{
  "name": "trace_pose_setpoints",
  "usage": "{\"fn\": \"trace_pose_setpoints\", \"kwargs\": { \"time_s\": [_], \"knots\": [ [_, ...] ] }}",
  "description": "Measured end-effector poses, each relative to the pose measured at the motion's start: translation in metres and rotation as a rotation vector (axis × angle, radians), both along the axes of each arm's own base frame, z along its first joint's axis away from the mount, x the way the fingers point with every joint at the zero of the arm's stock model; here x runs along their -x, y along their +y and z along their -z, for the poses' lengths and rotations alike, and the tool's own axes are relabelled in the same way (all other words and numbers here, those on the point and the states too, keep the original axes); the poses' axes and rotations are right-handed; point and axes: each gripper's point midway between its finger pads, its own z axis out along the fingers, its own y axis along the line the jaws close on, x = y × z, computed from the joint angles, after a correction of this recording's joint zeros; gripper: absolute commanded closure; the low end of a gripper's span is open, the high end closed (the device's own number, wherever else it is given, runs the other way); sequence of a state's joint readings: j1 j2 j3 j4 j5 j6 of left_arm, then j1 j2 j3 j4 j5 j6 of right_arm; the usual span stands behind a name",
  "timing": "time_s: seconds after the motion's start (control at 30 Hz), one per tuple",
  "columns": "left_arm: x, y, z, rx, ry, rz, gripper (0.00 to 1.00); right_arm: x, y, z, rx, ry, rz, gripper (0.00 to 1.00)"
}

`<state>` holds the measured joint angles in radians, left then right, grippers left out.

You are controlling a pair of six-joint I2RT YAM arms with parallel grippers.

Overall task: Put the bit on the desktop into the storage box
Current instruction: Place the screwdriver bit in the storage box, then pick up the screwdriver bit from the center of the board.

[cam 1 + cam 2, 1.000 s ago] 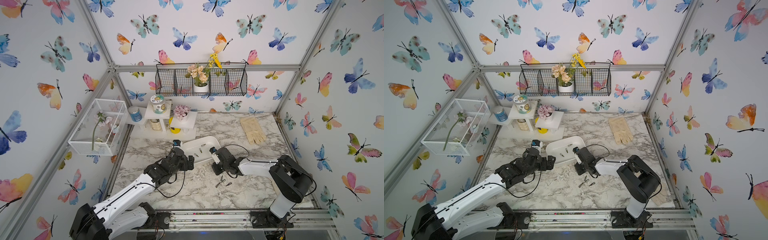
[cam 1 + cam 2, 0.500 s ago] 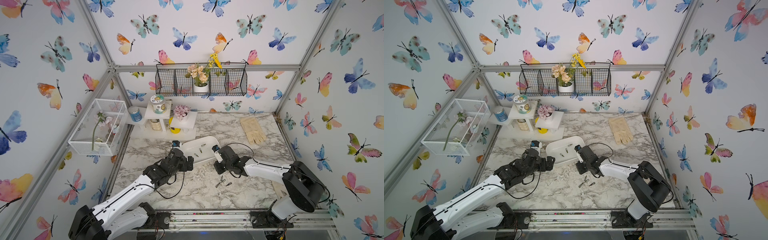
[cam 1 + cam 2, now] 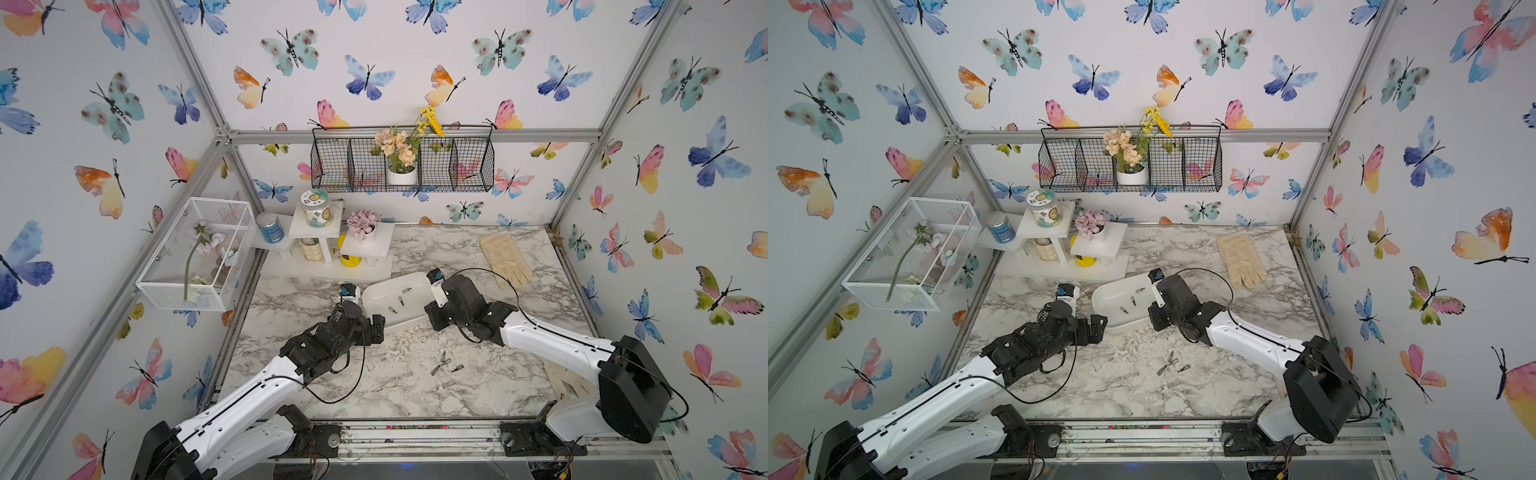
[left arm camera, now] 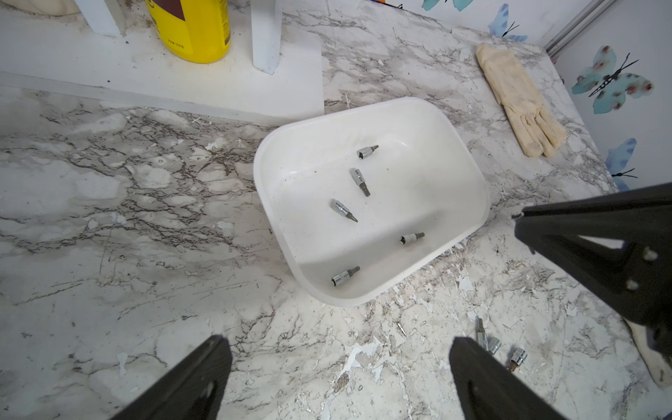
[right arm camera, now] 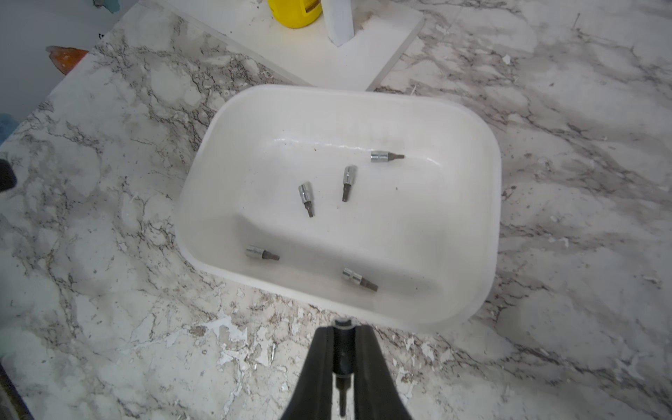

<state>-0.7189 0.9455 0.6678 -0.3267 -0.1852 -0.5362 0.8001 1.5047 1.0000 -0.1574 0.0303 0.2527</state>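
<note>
Right gripper (image 5: 343, 332) clamped on one bit (image 5: 342, 358), just outside the storage box (image 5: 469, 225) rim, over the desktop (image 5: 109, 254); left gripper (image 4: 338, 352) spread wide, empty, beside the box; five bits (image 5: 347, 182) lie inside the box, three loose bits (image 4: 492, 343) on the desktop near it

We see the white, grey-veined marble desktop (image 4: 127, 225), flaking. On it: shallow white plastic storage box (image 4: 418, 174) just ahead of left gripper fingers (image 4: 203, 371), 3 small silver bits (image 4: 494, 343) beside one finger, cream fabric glove (image 4: 520, 102) & white shelf base (image 4: 182, 80) further beyond.
</note>
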Motion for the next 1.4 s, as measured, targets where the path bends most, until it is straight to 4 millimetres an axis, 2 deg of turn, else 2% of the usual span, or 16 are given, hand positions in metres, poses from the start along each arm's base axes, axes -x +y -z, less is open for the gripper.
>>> {"fn": "trace_pose_setpoints", "kwargs": {
  "time_s": [0.13,0.27,0.53,0.8,0.93,1.1,1.2,1.3,1.33,1.4],
  "knots": [
    [0.001,0.001,0.001,0.0,-0.001,0.001,0.01,-0.022,0.02,0.001,0.006,-0.006,0.002,0.92],
    [0.004,0.001,0.002,-0.001,0.003,0.015,0.01,-0.038,0.035,0.018,0.033,0.014,0.001,0.92],
    [0.016,0.0,0.005,0.016,0.006,0.071,0.01,-0.057,0.047,0.046,0.069,0.046,0.008,0.87],
    [0.032,-0.011,0.02,0.035,0.056,0.154,0.01,-0.059,0.045,0.047,0.071,0.046,0.019,0.6],
    [0.037,-0.023,0.019,0.05,0.053,0.201,0.01,-0.057,0.039,0.035,0.066,0.022,0.035,0.53],
    [0.048,-0.041,0.024,0.041,0.072,0.261,0.01,-0.05,0.02,-0.002,0.038,-0.046,0.078,0.41],
    [0.054,-0.052,0.026,0.035,0.084,0.294,0.01,-0.045,0.003,-0.022,0.024,-0.087,0.119,0.29],
    [0.06,-0.064,0.028,0.03,0.089,0.319,0.01,-0.04,-0.017,-0.034,0.025,-0.118,0.171,0.06],
    [0.062,-0.068,0.028,0.028,0.092,0.33,0.01,-0.037,-0.025,-0.036,0.027,-0.128,0.196,0.02],
    [0.067,-0.078,0.03,0.025,0.099,0.349,0.01,-0.033,-0.04,-0.039,0.038,-0.148,0.238,0.01]
  ]
}}
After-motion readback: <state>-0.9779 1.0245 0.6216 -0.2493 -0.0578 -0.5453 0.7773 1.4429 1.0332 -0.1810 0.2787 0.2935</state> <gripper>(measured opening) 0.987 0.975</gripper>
